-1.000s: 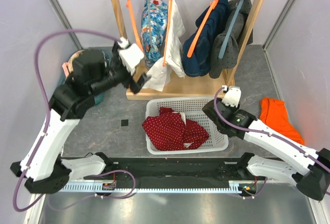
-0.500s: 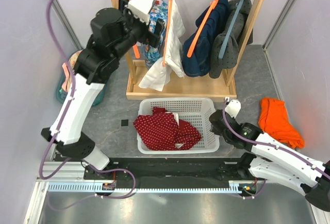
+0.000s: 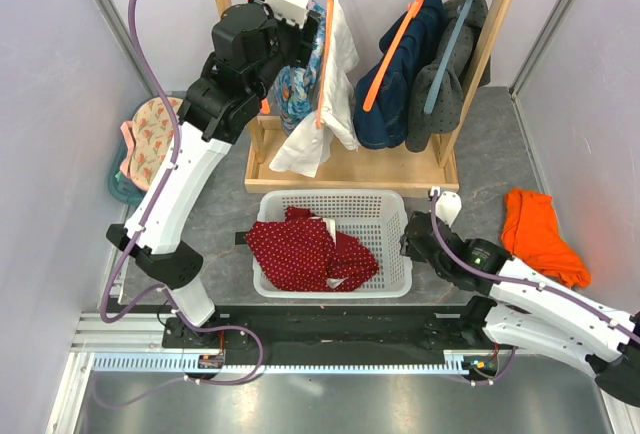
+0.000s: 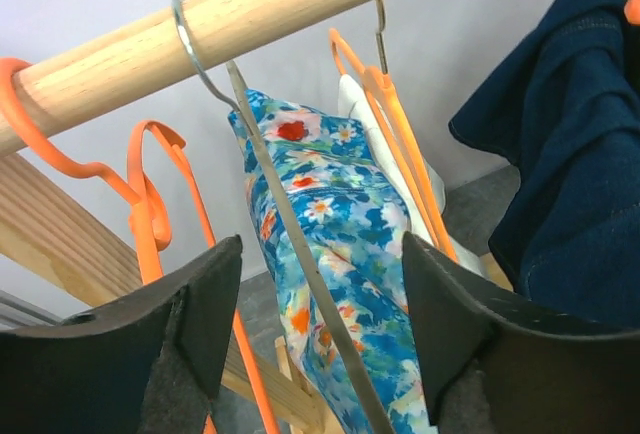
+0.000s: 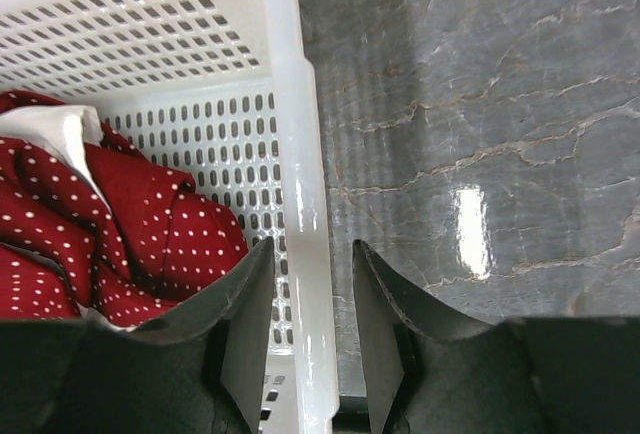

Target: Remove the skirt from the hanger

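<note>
The dark red polka-dot skirt (image 3: pixel 300 251) lies crumpled in a white basket (image 3: pixel 330 197), off any hanger. It also shows in the right wrist view (image 5: pixel 110 224). My left gripper (image 3: pixel 305 54) is open and empty up at the rack's rod (image 4: pixel 270 4). In the left wrist view it (image 4: pixel 320 324) faces the blue floral garment (image 4: pixel 340 224), with a bare orange hanger (image 4: pixel 150 216) hooked on the rod to its left. My right gripper (image 3: pixel 412 246) is low at the basket's right side. Its jaws (image 5: pixel 308 254) straddle the basket's rim (image 5: pixel 300 204) with a narrow gap on each side.
The wooden rack (image 3: pixel 350 169) carries the floral garment (image 3: pixel 290 84), a white one (image 3: pixel 335 74), a navy one (image 3: pixel 400 84) and a grey dotted one (image 3: pixel 445 84). An orange cloth (image 3: pixel 535 229) lies on the floor at the right. A floral cloth (image 3: pixel 150 139) sits at the left wall.
My left arm has risen from beside the hanging garments up to the rod. The basket with the skirt has slid left, with my right gripper at its rim.
</note>
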Robot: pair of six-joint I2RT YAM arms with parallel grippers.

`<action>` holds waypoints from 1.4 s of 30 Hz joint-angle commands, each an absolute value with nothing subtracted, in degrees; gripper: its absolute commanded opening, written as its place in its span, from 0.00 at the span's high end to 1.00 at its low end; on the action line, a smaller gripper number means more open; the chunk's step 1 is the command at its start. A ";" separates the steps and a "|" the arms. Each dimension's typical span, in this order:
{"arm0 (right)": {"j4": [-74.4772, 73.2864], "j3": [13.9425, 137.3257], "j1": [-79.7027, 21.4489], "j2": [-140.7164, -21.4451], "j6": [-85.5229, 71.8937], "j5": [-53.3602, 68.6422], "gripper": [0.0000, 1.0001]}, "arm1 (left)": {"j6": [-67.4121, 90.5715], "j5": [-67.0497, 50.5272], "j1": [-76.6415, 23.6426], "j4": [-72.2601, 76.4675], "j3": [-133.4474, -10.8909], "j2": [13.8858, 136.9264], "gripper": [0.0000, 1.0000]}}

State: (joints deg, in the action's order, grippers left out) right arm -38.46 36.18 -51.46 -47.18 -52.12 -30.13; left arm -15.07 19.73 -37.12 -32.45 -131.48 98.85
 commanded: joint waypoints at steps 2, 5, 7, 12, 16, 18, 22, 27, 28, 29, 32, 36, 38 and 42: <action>-40.34 40.51 -51.68 -44.83 -50.80 -34.01 0.55 | -15.56 22.59 -36.39 -27.78 -132.02 97.73 0.41; -42.44 43.23 -51.68 -44.30 -50.01 -35.42 0.55 | -15.12 22.76 -35.86 -27.77 -130.88 98.26 0.46; -43.50 45.78 -51.68 -43.86 -49.05 -36.47 0.55 | -14.59 21.46 -35.42 -27.77 -130.08 98.17 0.44; -45.70 53.06 -51.68 -42.98 -46.32 -37.70 0.53 | -13.89 21.01 -33.66 -28.03 -129.11 99.58 0.25; -46.23 58.79 -51.68 -43.59 -43.78 -38.14 0.52 | -11.52 18.64 -32.70 -29.44 -129.29 100.02 0.42; -46.32 61.42 -51.68 -44.03 -43.24 -38.06 0.52 | -10.81 18.20 -32.70 -29.88 -129.37 99.93 0.54; -46.23 63.89 -51.77 -44.47 -41.93 -37.88 0.52 | -10.90 17.58 -32.61 -30.23 -129.55 99.84 0.74; -45.70 65.13 -51.68 -44.56 -40.87 -38.23 0.52 | -10.64 16.17 -32.26 -31.11 -130.51 100.19 0.98; -45.44 65.21 -51.68 -44.56 -40.78 -38.32 0.52 | -10.46 15.65 -32.17 -31.37 -131.13 100.46 0.98; -45.18 65.30 -51.68 -44.65 -40.78 -38.15 0.53 | -10.20 15.47 -32.08 -31.55 -131.31 100.46 0.98; -44.04 65.48 -51.68 -44.74 -40.26 -37.71 0.54 | -9.41 15.56 -31.91 -31.64 -132.36 100.72 0.98; -42.63 65.04 -51.68 -45.35 -39.64 -36.83 0.55 | -9.05 14.59 -31.64 -31.64 -134.12 100.90 0.98; -41.93 64.78 -51.68 -45.53 -39.55 -36.48 0.55 | -9.05 13.89 -31.64 -31.64 -134.21 100.81 0.98; -41.49 64.86 -51.59 -45.88 -39.64 -36.47 0.55 | -9.93 12.75 -31.64 -31.99 -132.28 100.90 0.61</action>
State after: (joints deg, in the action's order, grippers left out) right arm -43.62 63.18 -51.53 -45.76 -40.58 -36.69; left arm -10.87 14.92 -31.83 -33.06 -131.44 100.79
